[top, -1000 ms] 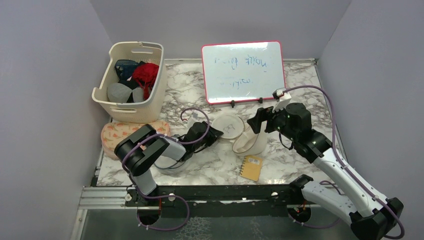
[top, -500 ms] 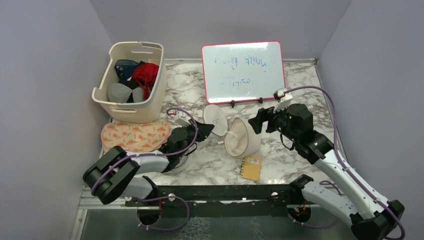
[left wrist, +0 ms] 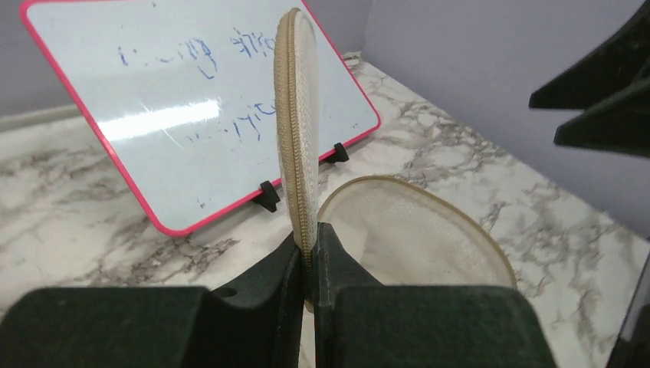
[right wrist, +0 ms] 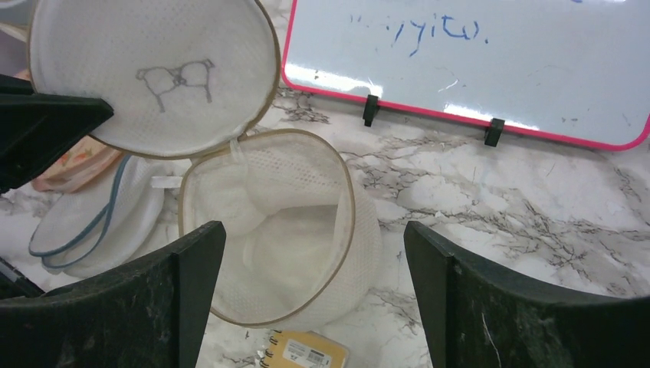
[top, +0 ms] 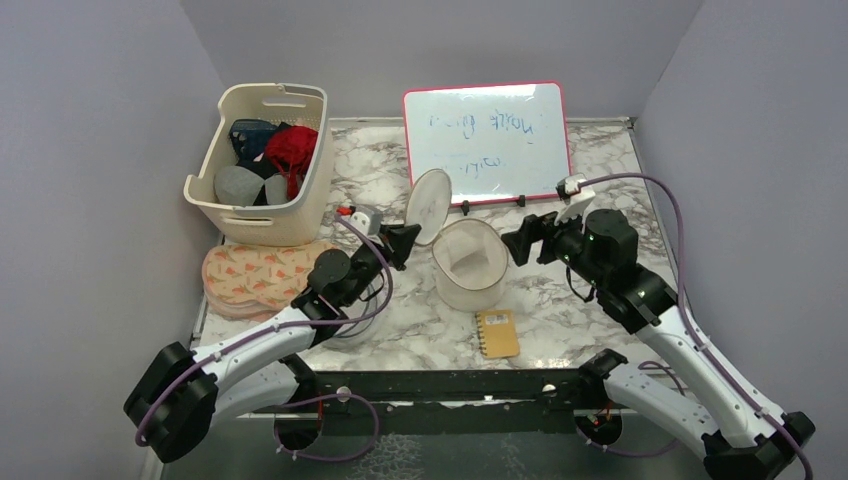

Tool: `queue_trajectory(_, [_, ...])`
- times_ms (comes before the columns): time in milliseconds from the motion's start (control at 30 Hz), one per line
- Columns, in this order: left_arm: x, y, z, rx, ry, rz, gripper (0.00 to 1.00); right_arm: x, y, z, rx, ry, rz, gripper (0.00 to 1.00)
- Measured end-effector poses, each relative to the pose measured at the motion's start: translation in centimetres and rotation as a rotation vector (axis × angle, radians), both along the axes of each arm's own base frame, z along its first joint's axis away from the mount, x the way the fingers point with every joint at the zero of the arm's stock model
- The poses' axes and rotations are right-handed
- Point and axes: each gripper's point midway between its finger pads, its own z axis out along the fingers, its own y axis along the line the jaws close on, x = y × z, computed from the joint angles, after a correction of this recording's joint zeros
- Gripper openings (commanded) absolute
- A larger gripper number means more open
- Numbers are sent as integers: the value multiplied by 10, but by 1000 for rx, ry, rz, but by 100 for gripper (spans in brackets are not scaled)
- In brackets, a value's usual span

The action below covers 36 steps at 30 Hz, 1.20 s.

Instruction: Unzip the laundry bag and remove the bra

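The laundry bag (top: 468, 268) stands upright in mid table, unzipped, with its mouth open upward. Its round lid (top: 430, 205) stands raised on edge at the bag's left. My left gripper (top: 406, 243) is shut on the lid's zipper rim (left wrist: 308, 244). In the right wrist view the lid (right wrist: 157, 73) shows a bra icon, and white fabric, apparently the bra (right wrist: 253, 211), lies inside the bag (right wrist: 360, 238). My right gripper (top: 522, 240) is open and empty, just right of the bag's rim and above it (right wrist: 314, 295).
A cream basket (top: 262, 165) of clothes stands back left. A pink-framed whiteboard (top: 486, 140) stands behind the bag. A yellow notebook (top: 498, 332) lies in front of it. A patterned pad (top: 255, 275) and a flat blue-rimmed disc (right wrist: 96, 222) lie to the left.
The left arm reached forward and swung the lid up on edge. The bag went from tipped on its side to upright. The right gripper barely moved.
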Motion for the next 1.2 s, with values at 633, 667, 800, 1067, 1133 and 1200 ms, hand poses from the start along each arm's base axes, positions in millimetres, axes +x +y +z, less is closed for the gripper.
queue_trajectory(633, [-58, -62, -69, 869, -508, -326, 0, -18, -24, 48, 52, -178, -50, 84])
queue_trajectory(667, [-59, -63, -75, 908, -525, -336, 0, -18, -25, 50, 55, -184, -51, 84])
queue_trajectory(800, [-62, -66, -95, 1020, -563, -364, 0, -19, -27, 52, 58, -190, -58, 84])
queue_trajectory(1067, [-76, -78, -147, 1182, -565, -486, 0, -19, -27, 52, 58, -191, -60, 84])
queue_trajectory(1133, [-79, -81, -157, 1215, -565, -510, 0, -19, -28, 53, 59, -194, -61, 84])
queue_trajectory(1200, [-82, -85, -167, 1241, -562, -538, 0, -19, -28, 54, 62, -198, -62, 84])
